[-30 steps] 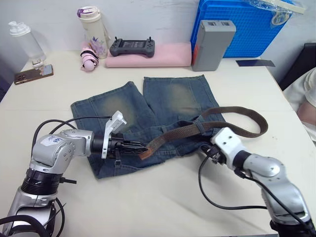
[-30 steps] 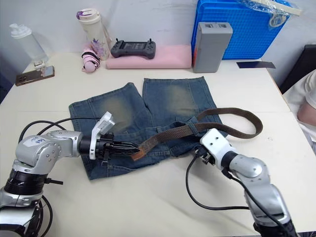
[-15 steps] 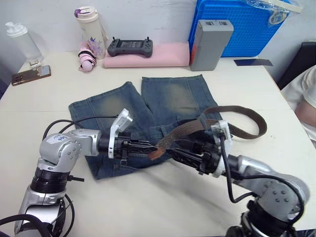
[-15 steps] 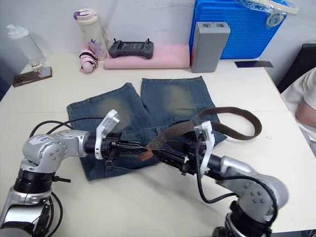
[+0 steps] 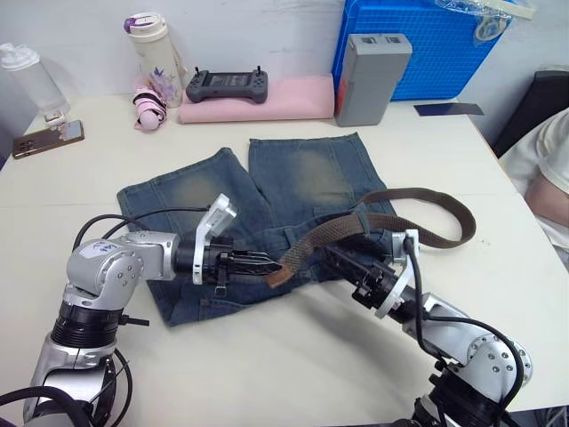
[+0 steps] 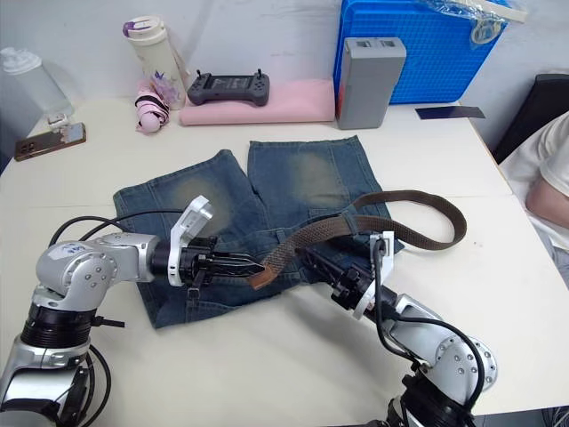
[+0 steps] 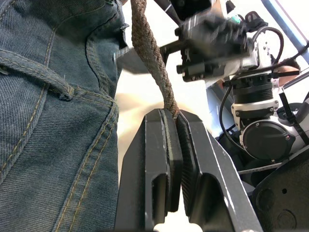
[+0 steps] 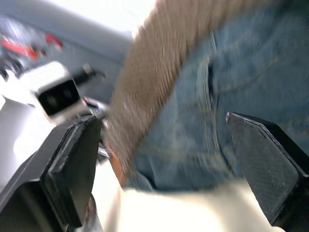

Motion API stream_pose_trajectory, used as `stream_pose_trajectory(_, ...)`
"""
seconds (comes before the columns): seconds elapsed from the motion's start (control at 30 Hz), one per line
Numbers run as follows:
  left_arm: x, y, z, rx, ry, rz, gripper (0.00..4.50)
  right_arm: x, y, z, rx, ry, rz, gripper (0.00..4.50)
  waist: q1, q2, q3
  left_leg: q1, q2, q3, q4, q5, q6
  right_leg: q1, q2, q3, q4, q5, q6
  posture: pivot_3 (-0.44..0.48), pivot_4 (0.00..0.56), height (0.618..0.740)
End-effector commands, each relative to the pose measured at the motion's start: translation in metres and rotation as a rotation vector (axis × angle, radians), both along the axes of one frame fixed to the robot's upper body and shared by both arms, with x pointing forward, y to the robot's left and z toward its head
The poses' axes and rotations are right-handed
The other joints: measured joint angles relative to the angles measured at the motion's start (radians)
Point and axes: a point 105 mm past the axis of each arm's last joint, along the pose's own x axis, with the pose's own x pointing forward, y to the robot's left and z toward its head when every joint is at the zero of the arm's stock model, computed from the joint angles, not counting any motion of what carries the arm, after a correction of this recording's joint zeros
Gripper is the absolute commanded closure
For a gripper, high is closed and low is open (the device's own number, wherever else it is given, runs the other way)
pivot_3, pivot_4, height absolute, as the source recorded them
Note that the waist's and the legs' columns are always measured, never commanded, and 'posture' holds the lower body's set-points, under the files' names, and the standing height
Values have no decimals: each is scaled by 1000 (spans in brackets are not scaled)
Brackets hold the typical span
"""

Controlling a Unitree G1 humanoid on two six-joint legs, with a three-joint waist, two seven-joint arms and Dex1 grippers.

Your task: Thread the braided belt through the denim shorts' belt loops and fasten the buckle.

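**Left fingers gripped the belt's tip over the shorts**

The left gripper had its two black fingers clenched on the tan tip of the belt, holding it just above the shorts near the waistband edge closest to the robot. The right gripper lay just beside it, its fingers spread wide apart and grasping nothing, with the belt and denim between them in the right wrist view.

From the held tip the brown braided belt rose to the right across the shorts, then curved in a loop on the desk beyond the shorts' right edge. The buckle could not be made out.

The faded blue shorts lay flat in the middle of the desk, legs pointing away from the robot. Behind them sat a pink cloth with a black controller on it, a grey box and a blue crate. A tumbler, a clear bottle and a phone stood far left.
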Motion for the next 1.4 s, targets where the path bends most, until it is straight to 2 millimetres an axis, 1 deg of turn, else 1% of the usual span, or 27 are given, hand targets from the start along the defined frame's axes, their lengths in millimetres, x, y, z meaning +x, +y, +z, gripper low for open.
stream_pose_trajectory(0.03,-4,-1,9,-20,-32,-25,4500,1,7,18,169,1,-5,63,-6,0,0,0,0,0,0,0,0,0,0,0,0,0,0,0,150,724)
stream_pose_trajectory(0.1,-4,-1,10,-21,-32,-26,4500,2,7,22,187,23,-6,63,-8,0,0,0,0,0,0,0,0,0,0,0,0,0,0,0,150,724)
stream_pose_trajectory(0.2,-3,-2,11,-30,-32,-22,4500,5,12,23,197,63,-12,63,-8,1,1,0,0,0,-1,0,0,0,0,0,-1,0,0,0,150,724)
stream_pose_trajectory(0.23,-3,-2,11,-31,-32,-21,4500,6,13,23,201,71,-16,284,-8,1,1,0,0,0,-1,0,0,0,0,1,0,0,0,0,150,724)
stream_pose_trajectory(0.3,-2,-2,11,-30,-32,-18,4500,6,13,24,208,82,-22,895,-7,1,1,0,1,0,-1,0,0,0,0,1,0,0,0,0,150,724)
stream_pose_trajectory(0.37,-2,-1,11,-29,-30,-15,4500,6,13,25,210,89,-28,1883,-7,1,1,0,1,0,-1,0,0,0,0,1,0,0,0,0,150,724)
stream_pose_trajectory(0.4,-1,0,10,-28,-29,-12,4500,5,13,25,210,90,-30,2296,-7,1,1,0,1,0,-1,0,0,0,0,1,-1,0,0,0,150,724)
stream_pose_trajectory(0.43,-1,0,10,-24,-25,-6,4500,5,12,26,211,91,-31,2837,-7,1,1,0,1,0,-1,0,0,0,0,1,-1,0,0,0,150,724)
stream_pose_trajectory(0.47,0,1,10,-21,-22,-2,4500,5,12,26,212,91,-32,3122,-6,1,1,0,1,0,-1,0,0,0,0,1,-1,0,0,0,150,724)
stream_pose_trajectory(0.5,0,1,9,-19,-20,0,4500,5,12,27,216,91,-36,3676,-7,1,1,0,1,0,-1,0,0,0,0,1,-1,0,0,0,150,724)
stream_pose_trajectory(0.57,-1,2,8,-12,-19,-3,4500,6,11,28,220,90,-43,4435,-7,1,1,0,1,0,-1,0,0,0,0,1,-1,0,0,0,150,724)
stream_pose_trajectory(0.63,0,4,6,3,-15,8,4500,7,10,29,220,89,-48,4435,-7,1,1,0,1,0,-1,0,0,0,0,1,-1,0,0,0,150,724)
stream_pose_trajectory(0.7,6,5,5,4,-25,43,4500,8,10,29,221,87,-54,4435,-6,1,1,0,1,0,-1,0,0,0,0,1,-1,0,0,0,150,724)
stream_pose_trajectory(0.77,9,7,8,-19,-49,61,3674,11,8,31,240,89,-76,4500,-6,1,1,0,1,0,-1,0,0,0,0,1,-1,0,0,0,150,724)
stream_pose_trajectory(0.8,11,8,10,-21,-71,71,3362,13,7,32,248,91,-86,4500,-6,1,1,0,1,0,-1,0,0,0,0,1,-1,0,0,0,150,724)
stream_pose_trajectory(0.83,15,10,9,-6,-108,101,2884,15,5,32,250,90,-101,4500,-6,1,1,0,1,0,-1,0,1,0,-1,1,-1,0,0,0,150,724)
stream_pose_trajectory(0.87,20,13,6,26,-158,133,2257,18,3,32,248,91,-122,4500,-6,1,1,0,1,0,-1,0,1,0,-1,1,-1,0,0,0,150,724)
stream_pose_trajectory(0.9,24,18,0,76,-222,166,2149,20,0,31,243,95,-151,4500,-6,1,1,0,1,0,-1,0,1,0,-1,1,-1,0,0,0,150,724)
stream_pose_trajectory(0.93,26,26,-6,108,-289,213,1710,27,-8,27,228,112,-220,4500,-8,1,1,0,1,0,-1,0,1,0,-1,1,-1,0,0,0,150,724)
stream_pose_trajectory(1.0,24,35,-12,130,-373,263,1710,35,-17,22,212,134,-306,4500,-10,2,1,1,1,2,-3,0,1,-1,-1,3,-1,0,0,0,150,724)
stream_pose_trajectory(1.1,10,44,-13,93,-452,325,1710,44,-28,17,232,164,-404,4500,-7,2,1,1,1,2,-5,0,0,-2,-1,3,-1,0,0,0,150,724)
stream_pose_trajectory(1.17,-1,46,-16,94,-492,343,1710,50,-34,10,265,201,-461,4500,-6,2,1,0,2,2,-6,0,1,-3,-1,3,-3,0,0,0,150,724)
stream_pose_trajectory(1.27,-12,45,-18,104,-556,345,1710,55,-36,3,302,240,-501,4500,-2,2,1,0,1,2,-6,0,1,-2,-2,3,-3,0,0,0,150,724)
stream_pose_trajectory(1.4,-16,44,-22,125,-658,372,1710,57,-36,2,353,263,-520,4500,-4,3,1,0,1,2,-6,-1,2,-1,-2,3,-3,0,0,0,150,724)
